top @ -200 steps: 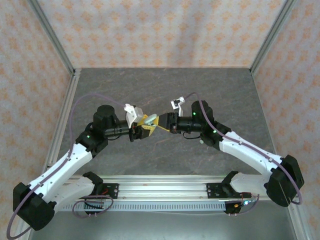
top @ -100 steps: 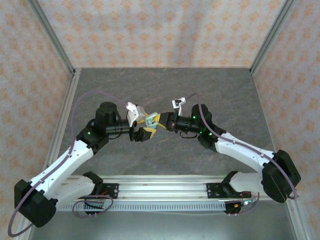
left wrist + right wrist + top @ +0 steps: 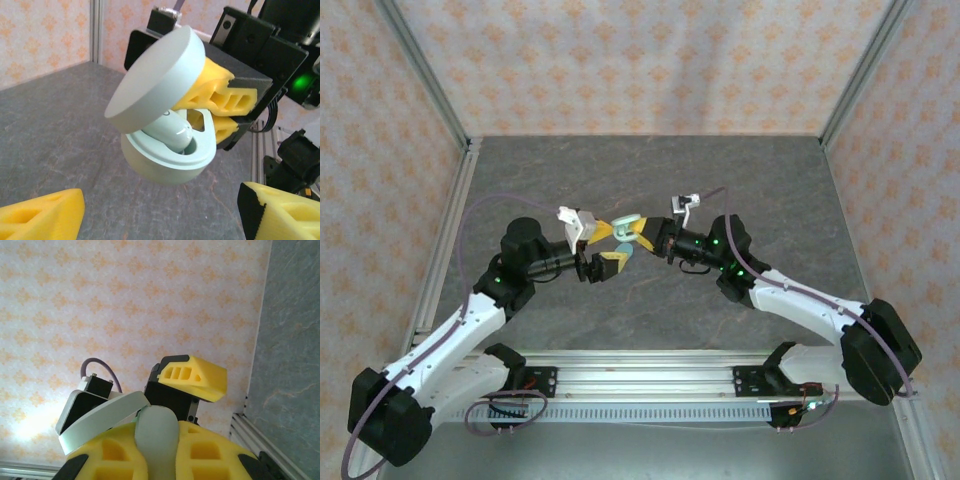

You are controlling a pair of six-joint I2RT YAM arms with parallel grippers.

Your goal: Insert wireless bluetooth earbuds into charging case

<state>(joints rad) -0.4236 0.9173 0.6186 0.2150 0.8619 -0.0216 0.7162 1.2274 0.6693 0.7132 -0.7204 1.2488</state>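
Note:
The mint charging case (image 3: 165, 160) hangs in the air with its lid (image 3: 160, 75) tipped up. One pale earbud (image 3: 172, 132) lies in its well. My right gripper (image 3: 638, 236) is shut on the case (image 3: 157, 440), whose rear edge is pinched between the yellow fingers (image 3: 215, 450). My left gripper (image 3: 608, 246) stands open just left of the case (image 3: 624, 250), and its yellow fingertips (image 3: 280, 210) are spread wide below the case without touching it. The inside of the case is hidden in the right wrist view.
Grey stone-patterned tabletop (image 3: 650, 180) lies under both arms, with patterned walls around it. An aluminium rail (image 3: 650, 370) runs along the near edge between the arm bases. The left gripper's upper finger (image 3: 192, 375) sits just beyond the case.
The left gripper has opened, let go of the case and drawn back to the left. The right gripper has shut on the case and now carries it, shifted slightly right.

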